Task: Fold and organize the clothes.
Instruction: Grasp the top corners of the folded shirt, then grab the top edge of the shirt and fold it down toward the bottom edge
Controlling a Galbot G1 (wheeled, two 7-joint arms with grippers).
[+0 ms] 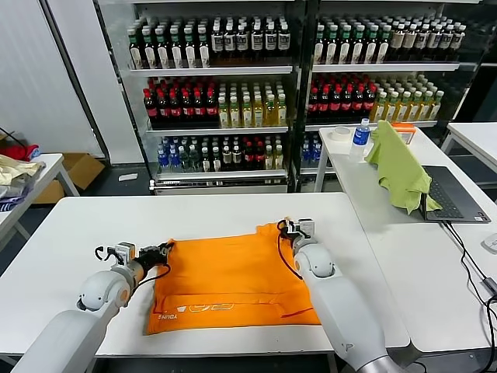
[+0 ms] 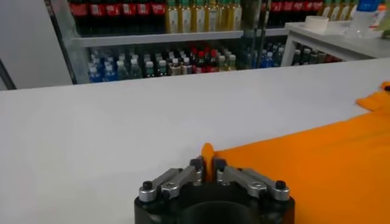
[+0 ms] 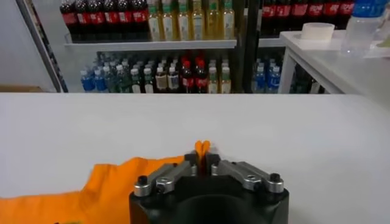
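The orange T-shirt (image 1: pixel 233 281) lies flat on the white bench (image 1: pixel 70 233), near its front edge, with small white lettering along the near hem at 7 o'clock. The left gripper (image 1: pixel 165 250) sits at the shirt's 9 o'clock edge, at the far left corner; its jaws are pressed together, pinching a small upstanding fold of orange fabric, as the left wrist view shows (image 2: pixel 207 165). The right gripper (image 1: pixel 286 227) sits at the shirt's 1 o'clock corner, jaws likewise clamped on a raised tuck of the fabric (image 3: pixel 202 155). Farther off at 2 o'clock, a light green cloth (image 1: pixel 400 167) drapes over a laptop (image 1: pixel 454 194) on a second bench. Beyond, at 12 o'clock, shelves (image 1: pixel 225 70) hold rows of bottles.
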